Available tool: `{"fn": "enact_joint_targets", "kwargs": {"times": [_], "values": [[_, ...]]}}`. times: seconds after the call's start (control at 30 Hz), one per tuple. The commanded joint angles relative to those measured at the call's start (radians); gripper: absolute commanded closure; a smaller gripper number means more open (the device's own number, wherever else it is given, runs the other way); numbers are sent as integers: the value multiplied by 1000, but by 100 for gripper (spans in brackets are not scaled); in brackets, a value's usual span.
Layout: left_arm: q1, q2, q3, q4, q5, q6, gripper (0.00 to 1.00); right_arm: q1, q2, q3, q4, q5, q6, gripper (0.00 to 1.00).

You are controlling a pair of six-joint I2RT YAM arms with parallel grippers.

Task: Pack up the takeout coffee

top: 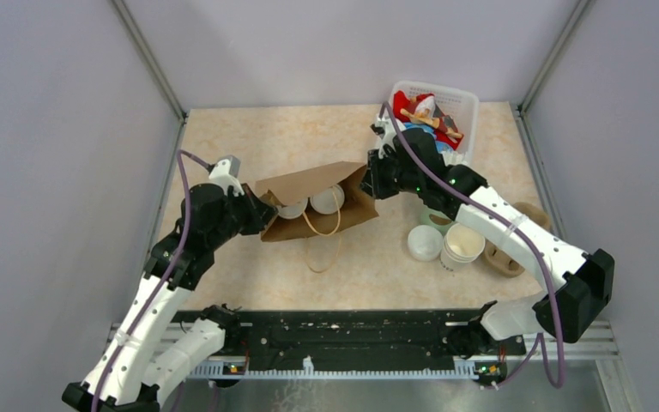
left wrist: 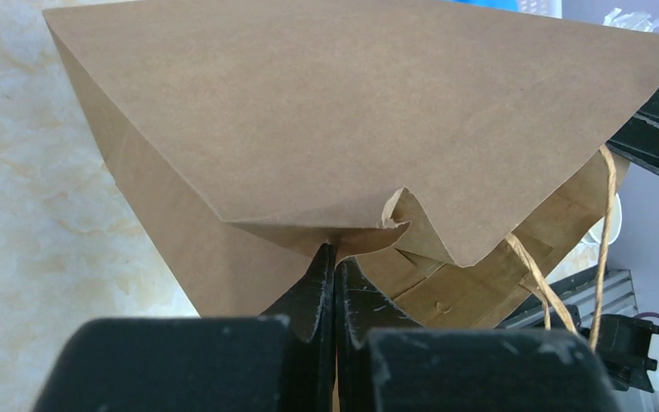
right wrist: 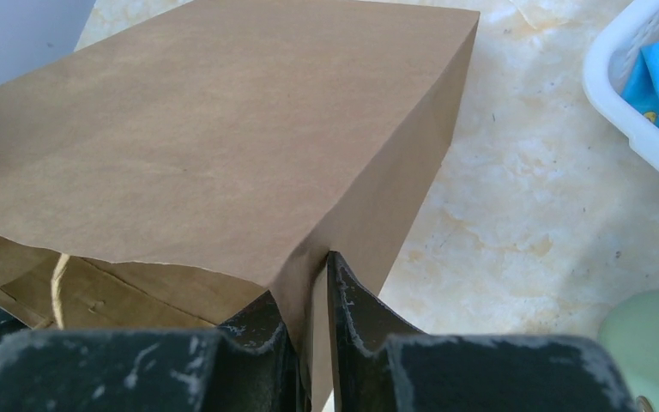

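Desk (top: 249,283): beige marbled top is carrying everything, with both arms reaching in from the near edge.
Brown paper bag (top: 309,182): is held up by its rim mid-desk, its long axis running left to right and its mouth gaping up toward the near edge.
White basket (top: 468,107): is sitting at the far right corner behind the right wrist, holding red and blue toys.
Pulp cup carrier (top: 504,262): is lying at the right, partly hidden under the right arm.
Stack of cups (top: 463,243): is standing lidless, near the bag's right end.
White lid (top: 425,243): is lying just beside the stack, on its left.
Takeout coffee (top: 327,199): is sitting just inside the bag mouth and showing only a white rounded top. Its lettering is hidden, so calling it the cup is a judgement. A second white shape (top: 292,209) is sitting just beside it, on its left.
Key relation: the coffee is lying between the two sets of fingers, inside the paper they are holding, and the right arm is nearer. Any lift probably needs both ends rising evenly, or the contents risk rolling out toward the near edge.
Left fingers (left wrist: 313,292): are pressing fully together on the rim at the mouth's left corner, crumpling a small fold.
Right fingers (right wrist: 356,309): are standing narrow, clamping the creased corner at the mouth's right end.
Twine handles (left wrist: 602,240): are hanging loose at the mouth, above the desk.
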Motion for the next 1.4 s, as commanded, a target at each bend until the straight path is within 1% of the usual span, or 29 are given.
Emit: {"fn": "enact_joint_targets", "kwargs": {"times": [0.0, 0.1, 0.17, 0.2, 0.27, 0.43, 0.53, 0.63, 0.77, 0.87, 0.93, 1.0, 1.13, 1.2, 1.27, 1.37], "values": [[0, -6, 31, -59, -39, -23, 100, 5, -24, 43, -10, 5, 12, 88], [0, 40, 116, -106, -59, -32, 100, 6, 7, 126, -75, 29, 34, 88], [0, 93, 188, -165, -79, -53, 100, 5, 28, 179, -118, 28, 54, 88], [0, 112, 217, -183, -110, -60, 100, 5, 45, 206, -140, 24, 65, 88], [0, 136, 269, -193, -102, -61, 100, 6, 70, 260, -190, 20, 86, 88], [0, 134, 303, -202, -100, -74, 97, 6, 120, 363, -318, 30, 131, 88], [0, 115, 296, -217, -124, -76, 93, 7, 135, 394, -360, 36, 158, 88], [0, 106, 287, -219, -143, -73, 92, 7, 142, 403, -380, 45, 176, 88], [1, 119, 304, -234, -164, -68, 84, 7, 175, 448, -405, 55, 190, 86], [1, 128, 325, -255, -178, -65, 77, 7, 203, 512, -421, 58, 193, 77], [0, 127, 331, -265, -193, -64, 70, 7, 247, 597, -459, 70, 183, 69], [1, 123, 332, -267, -202, -64, 68, 6, 299, 712, -531, 71, 164, 58], [0, 100, 306, -238, -199, -47, 52, 6, 401, 992, -707, 155, 116, 33], [0, 88, 304, -208, -195, -18, 48, -3, 418, 1089, -776, 212, 73, 22], [0, 82, 313, -198, -193, 6, 44, -28, 392, 1092, -806, 288, 35, 18], [0, 80, 333, -210, -189, 31, 36, -92, 279, 897, -782, 369, -18, 17]]}}
